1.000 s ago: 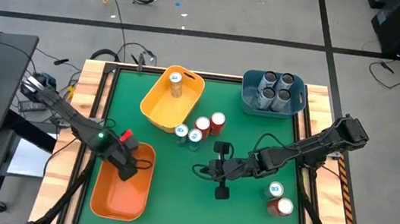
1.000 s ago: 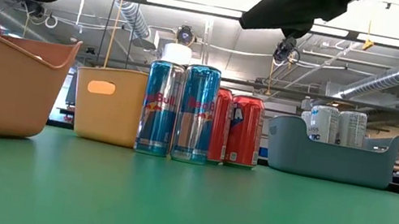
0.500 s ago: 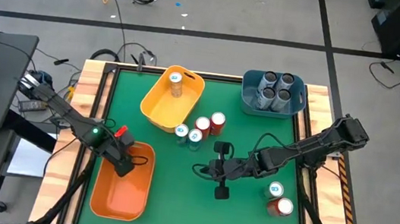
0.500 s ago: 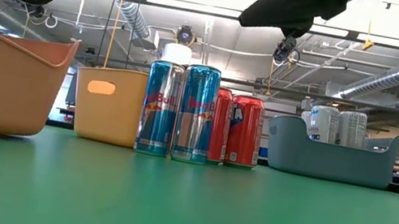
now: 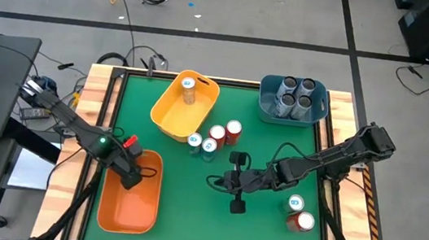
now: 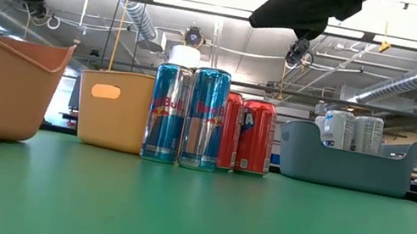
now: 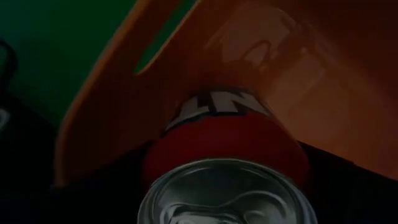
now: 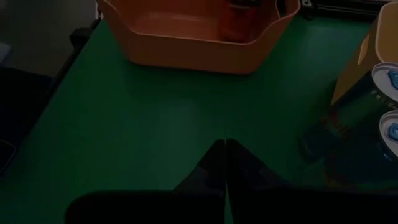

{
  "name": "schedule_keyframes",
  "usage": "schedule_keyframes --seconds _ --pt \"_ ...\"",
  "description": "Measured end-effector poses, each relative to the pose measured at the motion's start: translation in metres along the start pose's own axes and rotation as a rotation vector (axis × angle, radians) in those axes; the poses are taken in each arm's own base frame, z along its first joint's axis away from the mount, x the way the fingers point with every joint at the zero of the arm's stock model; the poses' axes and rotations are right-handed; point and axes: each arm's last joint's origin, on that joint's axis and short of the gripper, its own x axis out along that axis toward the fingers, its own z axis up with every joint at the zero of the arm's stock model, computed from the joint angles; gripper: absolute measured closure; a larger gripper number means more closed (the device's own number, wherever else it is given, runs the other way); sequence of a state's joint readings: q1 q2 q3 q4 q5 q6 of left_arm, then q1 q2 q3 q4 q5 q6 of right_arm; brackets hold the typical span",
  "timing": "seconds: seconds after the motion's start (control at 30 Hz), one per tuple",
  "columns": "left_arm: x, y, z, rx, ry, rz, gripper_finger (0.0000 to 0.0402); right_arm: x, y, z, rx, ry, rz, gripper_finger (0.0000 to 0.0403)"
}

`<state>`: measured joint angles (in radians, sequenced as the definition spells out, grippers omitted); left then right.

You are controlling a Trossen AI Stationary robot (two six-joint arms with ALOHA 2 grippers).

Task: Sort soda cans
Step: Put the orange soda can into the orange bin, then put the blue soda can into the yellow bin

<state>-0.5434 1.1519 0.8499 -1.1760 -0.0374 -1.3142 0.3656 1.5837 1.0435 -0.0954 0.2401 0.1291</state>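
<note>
A red soda can (image 7: 227, 155) stands upright inside the orange bin (image 5: 128, 208), near its far end, directly below my left gripper (image 5: 131, 172), which points straight down over it. The right wrist view shows the same can (image 8: 239, 18) behind the bin's wall. My right gripper (image 8: 227, 149) hangs shut over the middle of the table (image 5: 212, 182), holding nothing. Two blue-and-silver cans (image 5: 201, 143) and two red cans (image 5: 225, 131) stand mid-table.
A yellow bin (image 5: 168, 113) at the far middle holds one can (image 5: 189, 87). A blue-grey bin (image 5: 266, 102) at the far right holds several silver cans. Two more cans (image 5: 298, 213) stand near the right edge. Bare green mat lies between the orange bin and my right gripper.
The orange bin has slid a little toward the table's left edge. The red can inside it has gone the same way, together with my left gripper.
</note>
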Motion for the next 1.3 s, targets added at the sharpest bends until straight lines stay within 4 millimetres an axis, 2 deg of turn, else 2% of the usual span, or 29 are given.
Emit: schedule_keyframes --seconds 0.17,0.5,1.0,1.3 --pt "-0.012 -0.001 0.001 0.001 -0.02 0.009 0.0036 0.0 0.0 0.001 0.001 -0.005 0.001 0.0403" --pt "-0.011 0.0 0.001 -0.003 -0.009 0.019 0.0016 0.0 0.0 0.0 -0.007 -0.005 0.001 0.0403" --pt "-0.054 0.009 0.0 -0.034 0.014 0.114 0.0016 0.0 0.0 0.002 -0.004 -0.016 0.0 0.0403" --pt "-0.087 0.003 0.006 -0.032 -0.126 0.029 0.0016 0.0 -0.001 0.004 0.003 -0.04 0.002 0.0401"
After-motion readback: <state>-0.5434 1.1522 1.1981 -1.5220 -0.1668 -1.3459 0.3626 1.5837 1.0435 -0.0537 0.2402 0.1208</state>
